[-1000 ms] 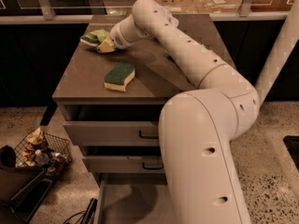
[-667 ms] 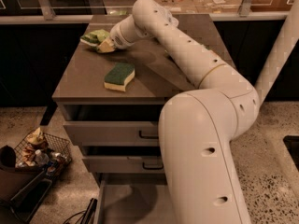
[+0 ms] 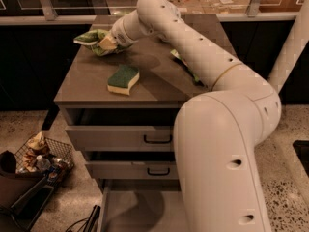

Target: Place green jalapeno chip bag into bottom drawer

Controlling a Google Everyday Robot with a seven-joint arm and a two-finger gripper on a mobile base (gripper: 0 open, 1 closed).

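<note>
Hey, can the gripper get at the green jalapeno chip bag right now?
Probably yes. The gripper is right at the green jalapeno chip bag at the back left of the cabinet top, with nothing between them; the sponge lies apart, nearer the front.

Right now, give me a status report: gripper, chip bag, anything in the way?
Gripper at back-left of grey countertop, at crinkled light-green foil chip bag. Lowest grey drawer open. Green-topped yellow sponge nearer front, apart from bag.
</note>
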